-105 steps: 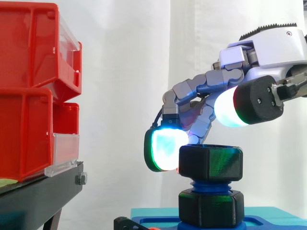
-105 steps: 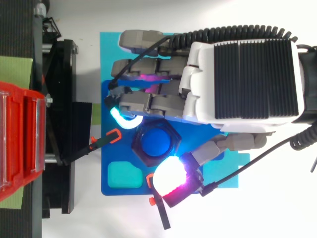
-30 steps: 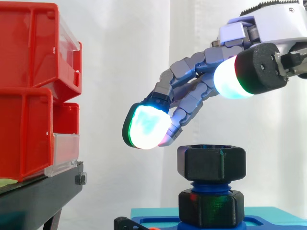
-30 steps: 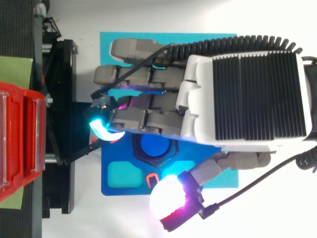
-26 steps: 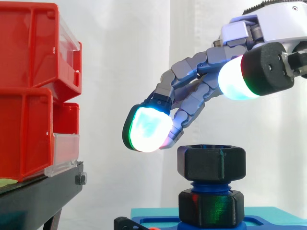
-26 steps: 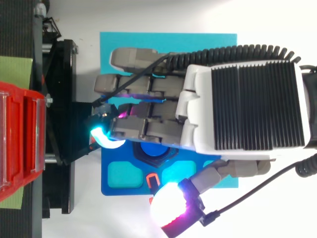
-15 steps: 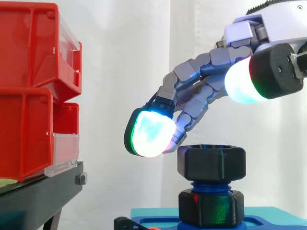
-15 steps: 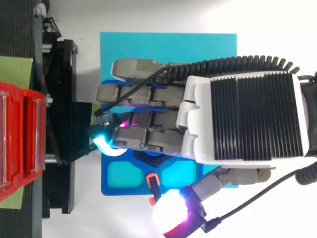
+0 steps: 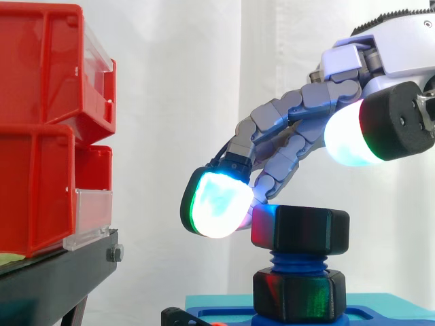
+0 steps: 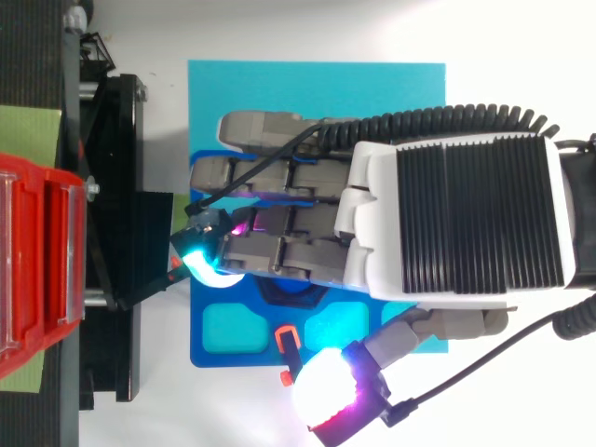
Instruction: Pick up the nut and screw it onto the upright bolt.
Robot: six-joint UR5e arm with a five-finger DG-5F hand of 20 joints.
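A black hex nut (image 9: 300, 231) sits on the blue threads of the upright bolt (image 9: 298, 261), above a second black hex piece (image 9: 299, 294) at the bolt's foot. My hand (image 9: 384, 51) hangs over it from the right, open, with its fingers stretched down and to the left. One glowing fingertip (image 9: 216, 202) hangs just left of the nut's top edge, and another finger meets the nut's upper left corner. The thumb pad (image 9: 350, 142) stays high on the right, apart from the nut. From above, the hand (image 10: 456, 223) covers the nut except for a dark sliver (image 10: 284, 291).
Stacked red bins (image 9: 47, 129) stand on a black stand (image 9: 58, 278) at the left, with a gap between them and the bolt. The bolt rises from a blue tray (image 10: 317, 93) with cyan recesses. An orange clip (image 10: 287, 340) lies near the tray's front edge.
The hand let go of the nut and rose; over the last second it has come back down, and its fingertips now reach the nut's top. The nut stays on the bolt.
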